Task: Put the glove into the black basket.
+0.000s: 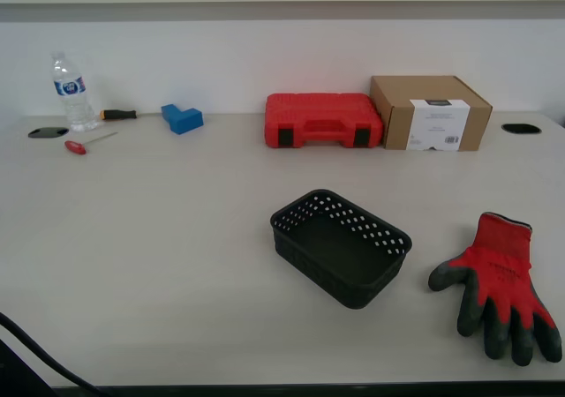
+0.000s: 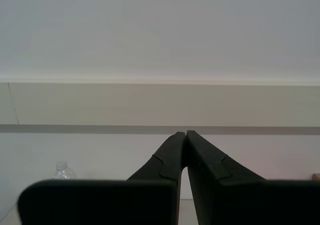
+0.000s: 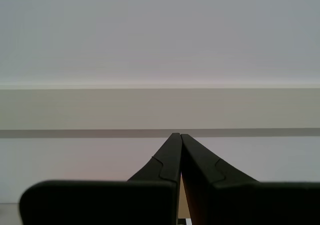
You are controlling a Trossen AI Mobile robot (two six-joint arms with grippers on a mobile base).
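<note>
The glove (image 1: pixel 500 284) lies flat on the table near its front edge at the exterior view's right, red back up, dark grey fingers toward the front. The black basket (image 1: pixel 340 246) stands empty just to its left, apart from it. My second gripper (image 2: pixel 186 134) is shut with nothing in it and faces the wall. My first gripper (image 3: pixel 177 136) is shut and empty too, also facing the wall. Neither gripper shows in the exterior view.
A red tool case (image 1: pixel 322 120) and a cardboard box (image 1: pixel 430 112) stand at the back. A water bottle (image 1: pixel 71 92), a blue block (image 1: pixel 182 117) and two screwdrivers (image 1: pixel 88 141) lie at the back left. A dark cable (image 1: pixel 35 357) crosses the front left corner.
</note>
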